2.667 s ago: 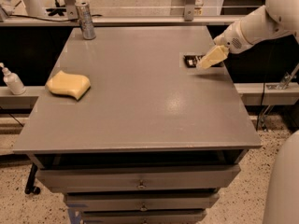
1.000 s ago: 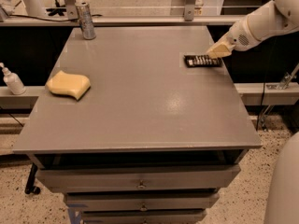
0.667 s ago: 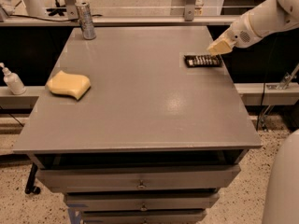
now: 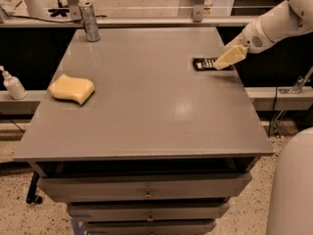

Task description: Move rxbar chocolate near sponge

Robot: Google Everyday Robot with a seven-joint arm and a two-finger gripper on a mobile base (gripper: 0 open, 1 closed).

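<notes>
The gripper [image 4: 228, 58] has come back down a little (it was higher a moment ago). Its tip is now at one end of the bar [image 4: 203, 62]. The gripper is open and is not holding the bar. The bar lies flat and has not moved. The sponge [image 4: 72, 89] is well apart from the gripper, across the grey table [image 4: 156, 116], so the real move is not yet done. A can [image 4: 89, 14] stands at the far corner, and a bottle [image 4: 13, 84] stands off the table, past the sponge.

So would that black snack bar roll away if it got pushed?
Probably not: the rxbar chocolate lies flat, so it should slide across the smooth grey table. It looks thin, so likely light. The tool sits at its end nearest the table's edge.
</notes>
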